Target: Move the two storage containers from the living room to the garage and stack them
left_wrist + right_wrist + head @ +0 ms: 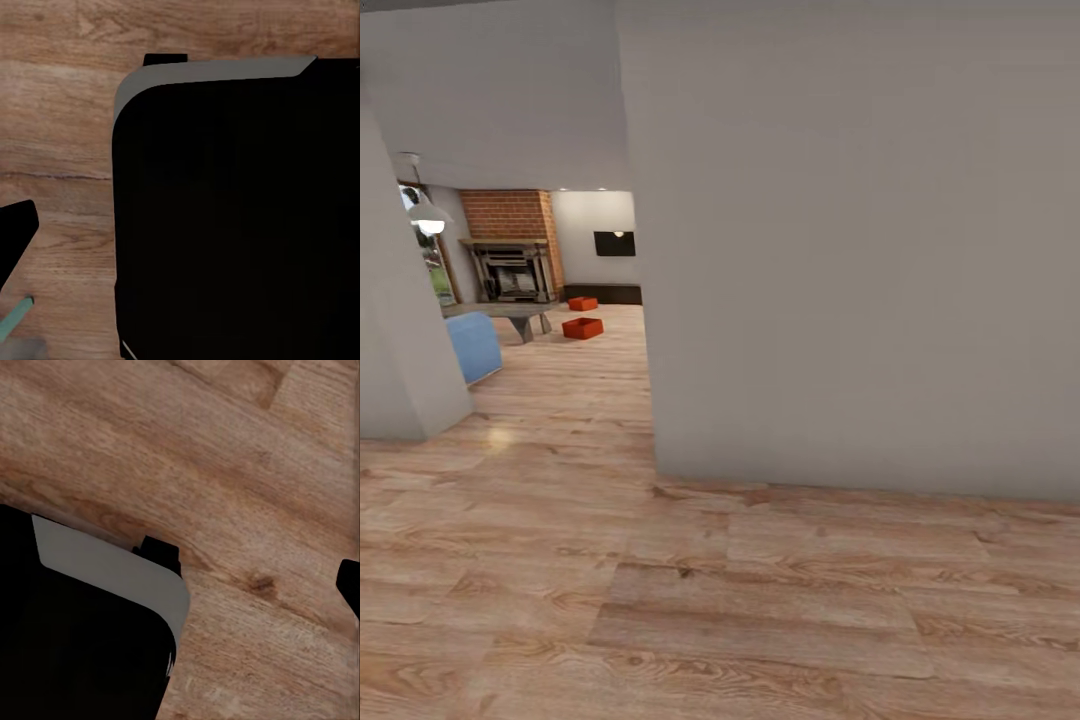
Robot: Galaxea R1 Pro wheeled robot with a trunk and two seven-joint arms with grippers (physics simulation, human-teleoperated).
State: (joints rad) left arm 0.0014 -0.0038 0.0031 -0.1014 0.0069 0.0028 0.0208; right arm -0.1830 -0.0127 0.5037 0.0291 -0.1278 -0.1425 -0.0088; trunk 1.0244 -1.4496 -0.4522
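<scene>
Far off through the opening, two orange-red storage containers rest on the living room's light wood planks: the nearer container [583,328] and the farther container [583,303], which lies closer to the back wall. Neither is held. In the left wrist view a dark finger piece [16,238] pokes in at the edge above plank floor, beside the robot's black base [232,217]. A similar dark piece [349,586] sits at the edge of the right wrist view, over wood floor. Both grippers' jaws are mostly cut off.
A broad white wall [860,250] blocks the right side, and a white wall corner [400,330] stands at the left. Between them the plank floor [570,400] leads to the blue sofa [473,345], a low table [510,312] and the brick fireplace [510,250].
</scene>
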